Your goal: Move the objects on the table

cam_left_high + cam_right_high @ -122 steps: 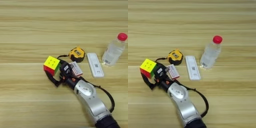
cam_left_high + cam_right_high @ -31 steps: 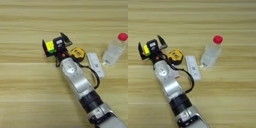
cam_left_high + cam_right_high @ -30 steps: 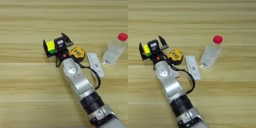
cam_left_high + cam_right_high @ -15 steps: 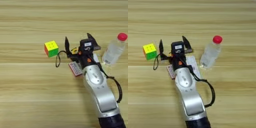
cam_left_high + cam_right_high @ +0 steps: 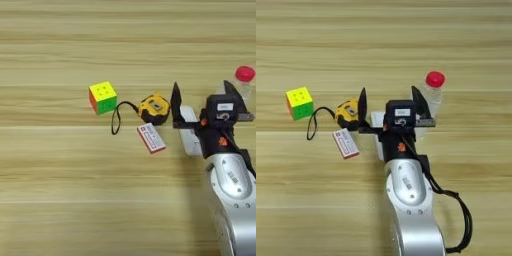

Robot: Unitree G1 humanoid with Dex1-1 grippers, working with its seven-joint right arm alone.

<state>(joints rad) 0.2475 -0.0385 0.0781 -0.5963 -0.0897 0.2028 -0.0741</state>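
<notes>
Hovering my claw (image 5: 388,102) over the flat white device (image 5: 377,131), fingers spread wide and empty. Cube (image 5: 102,97) stands apart at left; tape measure (image 5: 154,108), small box (image 5: 151,137) and bottle (image 5: 432,95) remain clustered on the tabletop (image 5: 60,200). Most seemingly left.

Matt wood-grain table (image 5: 60,190), glossy plastic puzzle cube (image 5: 102,97), silver forearm (image 5: 408,200)

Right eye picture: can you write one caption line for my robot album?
Open right gripper hovers over the white device, between tape measure and red-capped bottle.
</notes>
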